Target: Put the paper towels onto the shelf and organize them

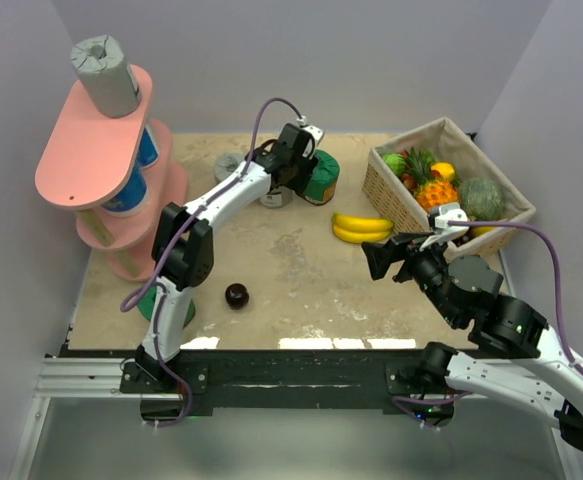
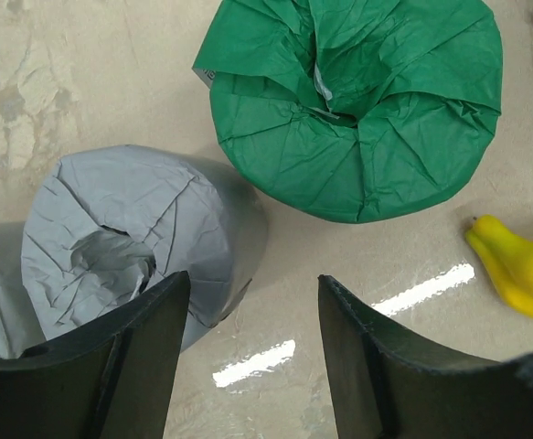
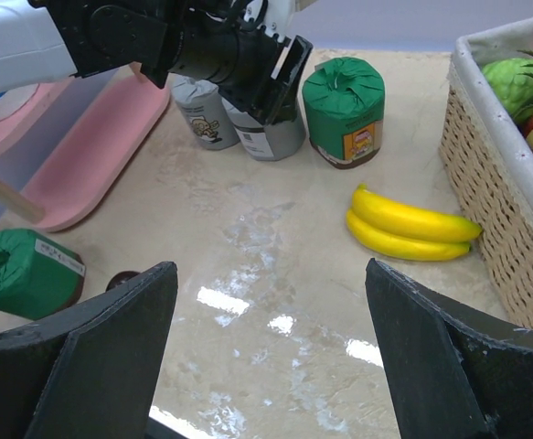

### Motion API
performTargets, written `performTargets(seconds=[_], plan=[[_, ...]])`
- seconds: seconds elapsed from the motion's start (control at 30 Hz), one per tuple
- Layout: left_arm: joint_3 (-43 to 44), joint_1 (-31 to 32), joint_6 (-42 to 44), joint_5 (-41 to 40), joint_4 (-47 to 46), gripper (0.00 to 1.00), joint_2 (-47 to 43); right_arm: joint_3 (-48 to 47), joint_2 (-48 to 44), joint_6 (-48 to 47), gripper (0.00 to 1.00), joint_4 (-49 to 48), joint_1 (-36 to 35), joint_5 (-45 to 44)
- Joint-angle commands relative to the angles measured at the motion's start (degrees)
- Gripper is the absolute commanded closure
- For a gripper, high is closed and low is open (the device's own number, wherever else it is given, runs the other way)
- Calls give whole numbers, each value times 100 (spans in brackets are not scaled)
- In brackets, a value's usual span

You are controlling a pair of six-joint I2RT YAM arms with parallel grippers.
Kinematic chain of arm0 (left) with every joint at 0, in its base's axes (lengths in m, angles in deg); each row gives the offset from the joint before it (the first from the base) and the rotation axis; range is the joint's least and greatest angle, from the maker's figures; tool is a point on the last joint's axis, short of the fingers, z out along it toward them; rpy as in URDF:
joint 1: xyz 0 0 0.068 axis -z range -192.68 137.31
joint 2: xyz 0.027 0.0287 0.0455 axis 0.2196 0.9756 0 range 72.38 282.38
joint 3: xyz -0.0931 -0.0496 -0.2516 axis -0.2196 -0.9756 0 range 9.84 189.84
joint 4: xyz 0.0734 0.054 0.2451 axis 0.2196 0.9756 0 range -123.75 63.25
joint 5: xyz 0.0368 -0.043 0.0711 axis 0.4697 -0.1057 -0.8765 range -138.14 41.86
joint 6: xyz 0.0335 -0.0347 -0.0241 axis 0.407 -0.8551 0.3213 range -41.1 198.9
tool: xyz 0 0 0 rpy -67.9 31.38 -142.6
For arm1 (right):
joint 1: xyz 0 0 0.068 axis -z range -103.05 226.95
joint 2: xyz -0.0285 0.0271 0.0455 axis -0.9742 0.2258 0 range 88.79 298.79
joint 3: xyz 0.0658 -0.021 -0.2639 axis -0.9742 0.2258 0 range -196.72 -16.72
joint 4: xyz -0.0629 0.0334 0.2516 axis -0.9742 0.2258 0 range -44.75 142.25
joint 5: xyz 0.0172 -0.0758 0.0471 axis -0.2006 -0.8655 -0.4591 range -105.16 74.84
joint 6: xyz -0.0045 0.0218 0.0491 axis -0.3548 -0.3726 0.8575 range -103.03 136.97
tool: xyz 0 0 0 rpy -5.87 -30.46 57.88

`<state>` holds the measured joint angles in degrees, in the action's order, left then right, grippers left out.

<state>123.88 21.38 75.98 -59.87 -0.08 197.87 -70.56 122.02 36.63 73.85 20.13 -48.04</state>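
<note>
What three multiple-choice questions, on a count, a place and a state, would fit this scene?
1. How many green wrapped paper-towel rolls are on the beige table? A one; B two; C four.
2. Where does the yellow banana bunch lie? A between a green roll and the woven wicker basket; B inside that basket; C on top of a green roll.
3. How is the left gripper? A shut on a green roll; B open, holding nothing; C shut on the bananas.
Key: 1 B, one beside the left gripper, one at the table's near left. 2 A, it lies on bare table there. 3 B, only table and the edge of a grey roll show between its fingers.
</note>
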Motion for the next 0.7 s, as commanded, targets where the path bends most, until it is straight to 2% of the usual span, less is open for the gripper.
performTargets(seconds=[0.0, 0.67], plan=[[304, -111, 54, 3, -220, 36, -113, 14, -54, -24, 13, -91, 4, -166], [66, -128, 581, -620, -466, 35, 63, 23, -10, -59, 13, -118, 4, -210]])
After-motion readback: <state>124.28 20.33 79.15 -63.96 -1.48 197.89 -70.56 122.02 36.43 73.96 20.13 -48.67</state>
